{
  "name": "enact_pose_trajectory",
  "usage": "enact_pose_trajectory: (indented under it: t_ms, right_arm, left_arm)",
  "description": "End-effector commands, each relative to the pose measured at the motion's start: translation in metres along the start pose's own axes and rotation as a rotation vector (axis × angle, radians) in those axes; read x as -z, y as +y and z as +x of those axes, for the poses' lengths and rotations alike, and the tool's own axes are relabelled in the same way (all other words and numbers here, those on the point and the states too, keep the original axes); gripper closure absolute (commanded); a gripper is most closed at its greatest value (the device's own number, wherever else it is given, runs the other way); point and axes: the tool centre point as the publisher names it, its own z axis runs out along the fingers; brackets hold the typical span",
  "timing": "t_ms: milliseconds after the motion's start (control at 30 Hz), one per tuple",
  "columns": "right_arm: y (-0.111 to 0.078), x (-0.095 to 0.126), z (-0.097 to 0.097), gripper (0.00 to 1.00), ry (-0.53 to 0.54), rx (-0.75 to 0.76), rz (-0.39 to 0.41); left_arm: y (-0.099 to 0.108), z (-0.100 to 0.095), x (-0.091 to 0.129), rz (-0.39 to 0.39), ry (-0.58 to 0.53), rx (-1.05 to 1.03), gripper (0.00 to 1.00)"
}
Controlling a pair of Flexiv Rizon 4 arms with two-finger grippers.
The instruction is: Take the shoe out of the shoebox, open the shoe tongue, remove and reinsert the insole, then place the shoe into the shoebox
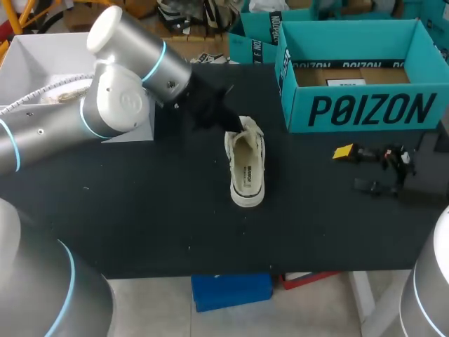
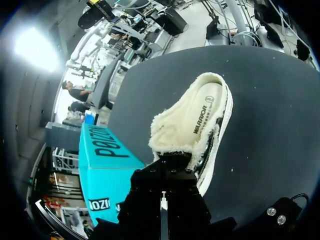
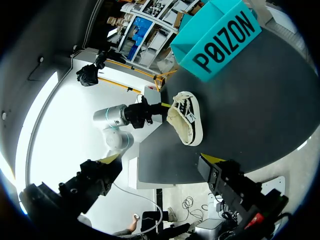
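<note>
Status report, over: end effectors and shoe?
Left end effector at shoe's far end, grip unclear. Right end effector open, well clear. Shoe on table, outside shoebox. Nothing between shoe and shoebox.

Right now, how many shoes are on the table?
1. The shoe lies near the middle of the table, left of the teal box. The white box is partly hidden, so another could be inside.
</note>
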Motion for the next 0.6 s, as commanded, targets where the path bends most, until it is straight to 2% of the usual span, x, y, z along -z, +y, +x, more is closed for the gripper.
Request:
enact_pose_trajectory:
  t_ms: [33, 367, 600]
  right_arm:
    - [0.000, 0.000, 0.000, 0.00, 0.000, -0.001, 0.000]
    - [0.000, 0.000, 0.000, 0.00, 0.000, -0.001, 0.000]
    - [0.000, 0.000, 0.000, 0.00, 0.000, -0.001, 0.000]
  left_arm:
    - [-0.005, 0.006, 0.001, 0.008, -0.008, -0.001, 1.00]
    - [-0.014, 0.007, -0.008, 0.054, -0.007, -0.004, 1.00]
    - [-0.020, 0.019, -0.018, 0.078, 0.018, 0.006, 1.00]
